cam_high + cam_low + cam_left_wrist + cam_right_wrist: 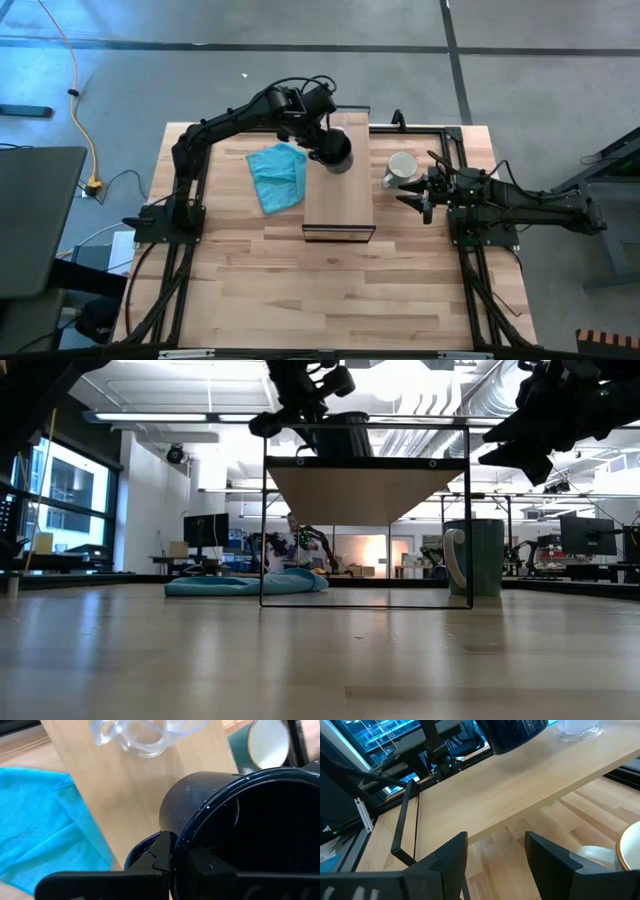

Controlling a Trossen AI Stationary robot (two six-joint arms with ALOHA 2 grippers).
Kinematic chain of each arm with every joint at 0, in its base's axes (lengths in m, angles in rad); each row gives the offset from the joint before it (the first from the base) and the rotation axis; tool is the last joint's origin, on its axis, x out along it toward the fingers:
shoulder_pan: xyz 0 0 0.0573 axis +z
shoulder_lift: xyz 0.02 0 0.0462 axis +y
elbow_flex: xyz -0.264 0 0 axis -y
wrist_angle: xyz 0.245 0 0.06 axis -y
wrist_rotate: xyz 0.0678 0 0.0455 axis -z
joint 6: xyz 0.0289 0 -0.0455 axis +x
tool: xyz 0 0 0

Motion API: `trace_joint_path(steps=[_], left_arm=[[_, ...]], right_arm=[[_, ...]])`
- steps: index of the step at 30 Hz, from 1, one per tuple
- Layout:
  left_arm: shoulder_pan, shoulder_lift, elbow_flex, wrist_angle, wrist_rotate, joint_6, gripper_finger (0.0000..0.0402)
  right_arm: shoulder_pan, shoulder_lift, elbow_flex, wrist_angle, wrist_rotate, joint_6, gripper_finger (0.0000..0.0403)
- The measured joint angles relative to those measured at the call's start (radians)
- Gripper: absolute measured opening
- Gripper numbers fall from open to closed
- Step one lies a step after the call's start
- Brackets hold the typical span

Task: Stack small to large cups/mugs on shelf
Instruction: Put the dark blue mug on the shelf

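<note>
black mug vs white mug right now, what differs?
The black mug is over the shelf, gripped at its rim by the left gripper; the white mug stands free on the table beside the shelf, the open right gripper near it. Black inside versus white inside. The white mug is upright, the black one tilted.

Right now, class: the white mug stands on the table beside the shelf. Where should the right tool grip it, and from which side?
Probably the rim, from above. The white mug stands upright, mouth open upward, beside the shelf. The right tool, open, waits close by on the side away from the shelf. One finger inside, one outside the wall, clear of the handle, looks simplest.
</note>
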Motion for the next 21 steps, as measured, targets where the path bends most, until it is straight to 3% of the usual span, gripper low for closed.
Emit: trace_joint_path(steps=[21], left_arm=[[0.001,0.019,0.000,-0.002,0.003,-0.006,0.0009]], right_arm=[[0.000,0.000,0.000,-0.001,-0.007,0.000,0.0188]])
